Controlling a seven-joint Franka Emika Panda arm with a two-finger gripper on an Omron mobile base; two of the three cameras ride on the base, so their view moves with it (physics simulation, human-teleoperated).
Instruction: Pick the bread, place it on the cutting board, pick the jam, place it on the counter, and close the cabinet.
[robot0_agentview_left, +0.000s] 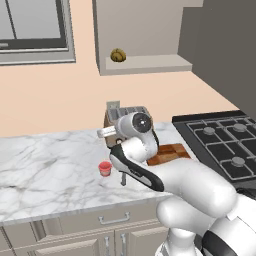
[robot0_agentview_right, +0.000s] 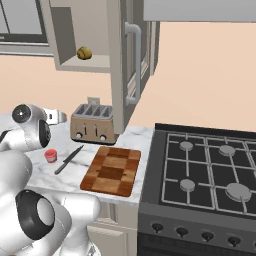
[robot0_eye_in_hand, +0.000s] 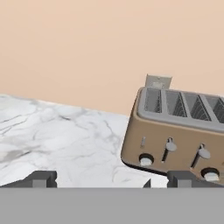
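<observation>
Counter (robot0_agentview_left: 50, 160) glossy veined marble, cutting board (robot0_agentview_right: 112, 171) smooth checkered wood, toaster (robot0_eye_in_hand: 175, 131) matt bronze w/ grey metal top

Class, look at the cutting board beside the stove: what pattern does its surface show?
The cutting board shows a checkered pattern of light and dark brown blocks, clearest in the right base view.

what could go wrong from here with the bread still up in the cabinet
1. The bread sits high on the cabinet shelf while the open gripper is low over the counter; a long reach up may clip the open door.
2. The toaster, knife and jam stand near the arm and might get knocked.
</observation>
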